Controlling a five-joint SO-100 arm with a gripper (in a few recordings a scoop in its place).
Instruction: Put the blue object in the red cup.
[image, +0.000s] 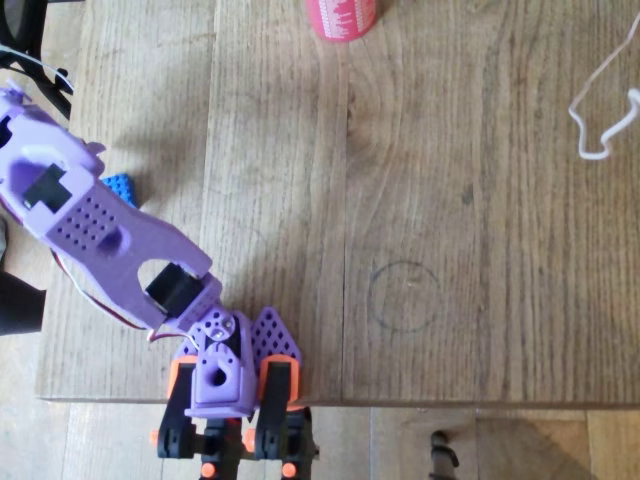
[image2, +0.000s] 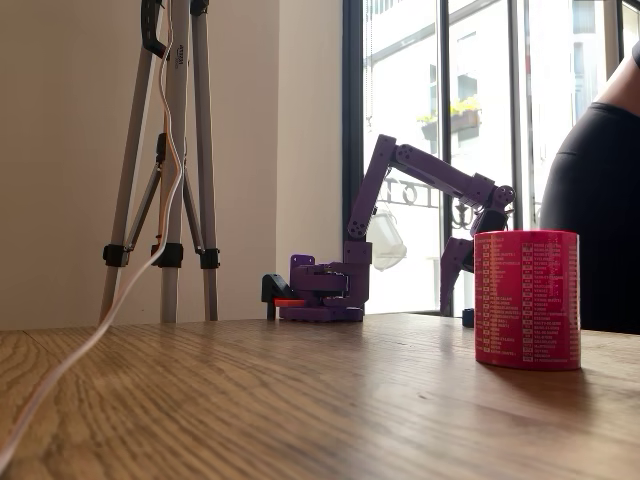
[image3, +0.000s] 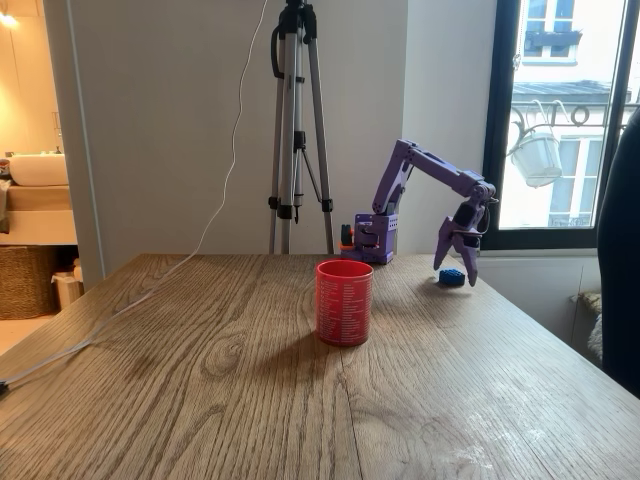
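The blue object (image3: 452, 278) lies on the wooden table near its far right edge, and in the overhead view it (image: 121, 187) peeks out from beside the purple arm (image: 100, 225). My gripper (image3: 456, 272) points down over it, open, with one finger on each side of the brick. I cannot tell whether the fingers touch it. The red cup (image3: 344, 301) stands upright in the middle of the table, well away from the gripper. The cup (image: 343, 17) sits at the top edge of the overhead view, and up close the cup (image2: 527, 298) hides most of the brick.
A white cable (image: 600, 110) trails across the table on the side away from the brick. A tripod (image3: 297, 130) stands behind the table. A person in dark clothing (image2: 600, 210) is beside the table near the gripper. The arm's base (image: 225, 395) is clamped to the table edge.
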